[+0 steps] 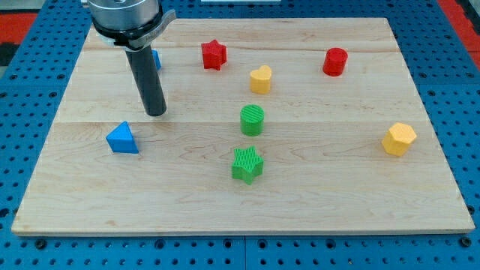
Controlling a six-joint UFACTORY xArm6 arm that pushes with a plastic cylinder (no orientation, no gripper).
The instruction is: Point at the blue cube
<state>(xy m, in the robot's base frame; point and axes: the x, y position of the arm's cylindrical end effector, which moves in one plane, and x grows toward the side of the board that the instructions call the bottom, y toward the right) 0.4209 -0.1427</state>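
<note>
My tip (156, 112) rests on the counter (315, 195); there is no claw, only the rod. The blue cube (156, 58) sits at its 12 o'clock, mostly hidden behind the rod; a blue triangle (122, 139) lies near at 8 o'clock.

Bright, even overhead light, no dim zones. Wooden board (315, 187) evenly exposed edge to edge; grain lines sharp at the bottom edge, slightly softer toward the top edge. Shadows short and soft, hugging block bases: see green star (247, 164) and yellow hexagonal block (398, 139). Dark rod (147, 81) shows a pale vertical highlight along its side; small shadow pools at my tip (155, 114). No blown glare. No motion blur. No edge distortion visible; board edges read straight.
</note>
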